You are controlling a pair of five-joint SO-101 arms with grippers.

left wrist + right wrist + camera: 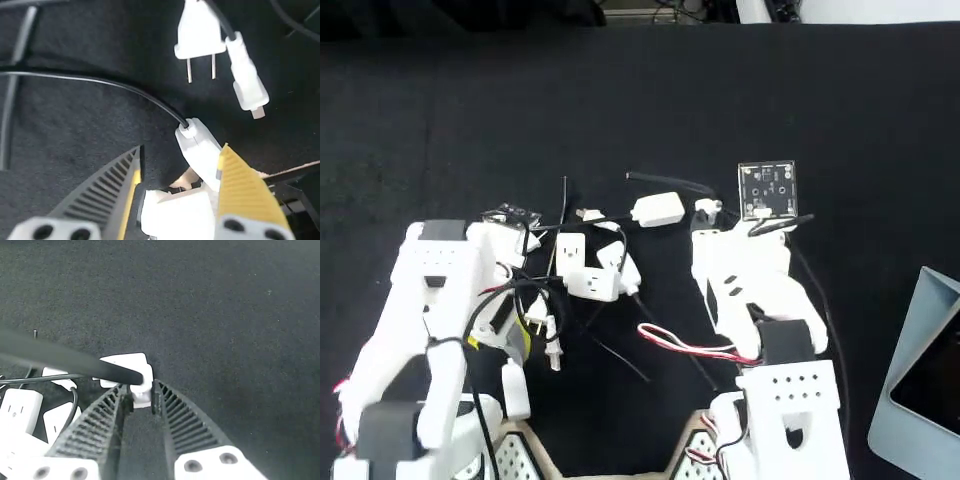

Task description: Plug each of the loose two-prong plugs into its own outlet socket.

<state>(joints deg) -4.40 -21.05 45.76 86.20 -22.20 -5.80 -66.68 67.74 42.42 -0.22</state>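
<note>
My right gripper (141,389) is shut on a small white plug (142,396) with a black cord. It holds the plug up in the air, clear of a white outlet block (122,365); from above that block (658,209) lies just left of the gripper (705,212). My left gripper (181,150) has yellow-padded fingers (240,185). They stand open around a white plug (200,150) with a black cord and a white block (175,215) at its base. A loose two-prong plug (200,37) and a white connector (247,82) lie beyond it. More outlets (570,250) (592,283) sit mid-table.
Black cords cross the black cloth (640,100) around the outlets. A small square circuit board (767,189) lies just past the right gripper. A grey-blue device (920,370) stands at the right edge. Red and white servo wires (680,345) trail between the arms.
</note>
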